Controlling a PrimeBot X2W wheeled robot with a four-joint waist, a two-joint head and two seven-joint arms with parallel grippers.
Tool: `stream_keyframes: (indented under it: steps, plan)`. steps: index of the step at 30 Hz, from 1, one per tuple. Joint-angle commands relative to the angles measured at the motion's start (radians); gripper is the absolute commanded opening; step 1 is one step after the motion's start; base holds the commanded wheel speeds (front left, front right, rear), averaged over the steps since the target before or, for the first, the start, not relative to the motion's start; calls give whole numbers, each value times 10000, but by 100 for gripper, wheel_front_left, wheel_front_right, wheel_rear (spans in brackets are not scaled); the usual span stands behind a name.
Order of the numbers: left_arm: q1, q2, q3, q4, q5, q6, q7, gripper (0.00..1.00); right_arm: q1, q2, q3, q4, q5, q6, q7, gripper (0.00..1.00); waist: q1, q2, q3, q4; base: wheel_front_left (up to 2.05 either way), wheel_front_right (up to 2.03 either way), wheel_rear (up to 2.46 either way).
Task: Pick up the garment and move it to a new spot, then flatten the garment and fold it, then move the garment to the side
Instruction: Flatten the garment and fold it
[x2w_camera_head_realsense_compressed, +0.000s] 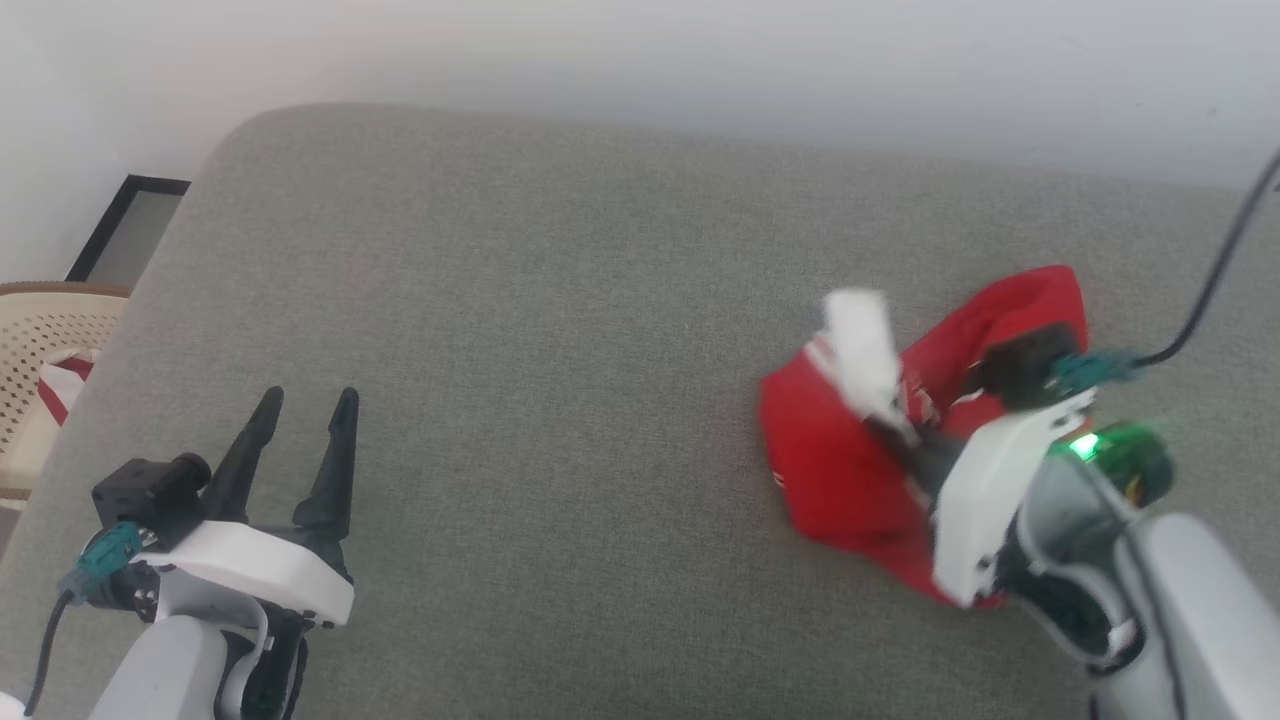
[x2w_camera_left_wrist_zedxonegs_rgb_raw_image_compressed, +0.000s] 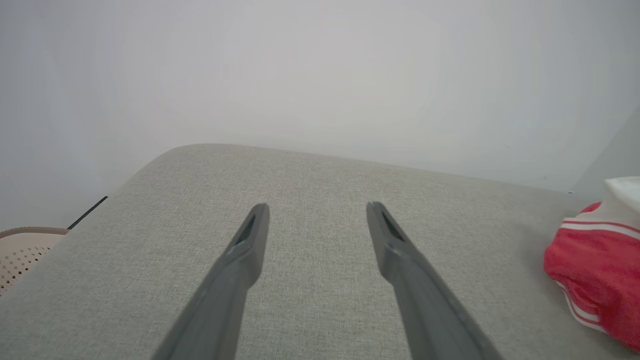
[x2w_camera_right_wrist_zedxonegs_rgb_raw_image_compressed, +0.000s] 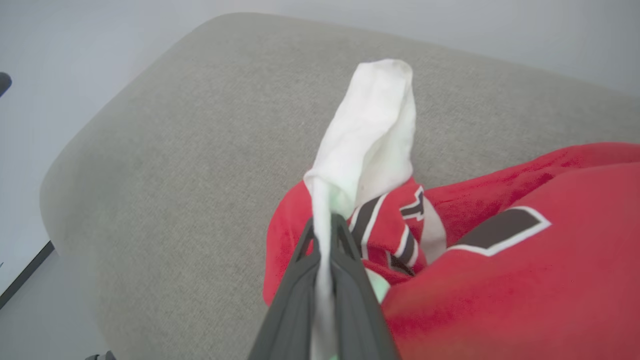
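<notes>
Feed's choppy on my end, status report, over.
Right gripper shut on garment, at its white lining. Left gripper open, empty. Rest of it bunched, right side of grey cushion. Nothing seen in the way.

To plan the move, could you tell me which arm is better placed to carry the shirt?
Probably right: the right gripper is shut on the shirt by its white lining; the left gripper hangs open, apart.
</notes>
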Motion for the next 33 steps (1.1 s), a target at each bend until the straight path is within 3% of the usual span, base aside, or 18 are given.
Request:
stream_keyframes:
  steps: [1,5,10,11,12,13,23,33]
  plan:
    - [81,39,27,-16,97,-4,-49,100,173,-14,202,-139,146,-2,90,0,0,-1,-20,8,0,0,0]
    - [119,48,26,-35,82,39,-48,100,643,-180,1345,-501,705,-2,517,0,0,-1,-94,22,0,0,0]
    - [154,76,28,0,39,69,-50,100,880,-375,1827,-374,975,-2,587,0,0,-1,-156,-19,0,0,0]
    - [161,80,25,6,26,71,-50,100,893,-407,1859,-316,950,-2,560,17,0,-1,-169,-34,0,0,0]
    - [171,83,21,17,12,71,-50,100,903,-406,1825,-252,937,-2,491,76,0,-1,-185,-51,0,0,0]
    - [186,91,24,29,1,73,-50,100,896,-394,1805,-185,905,-2,437,100,0,-1,-211,-77,0,0,0]
    - [430,215,74,88,-52,119,-26,100,1004,-273,1292,-160,879,-2,-226,100,0,-1,-624,-437,0,0,0]
    - [873,462,172,17,-214,206,103,100,1491,-37,144,-533,441,-2,-1440,100,0,-1,-1177,-944,0,0,0]
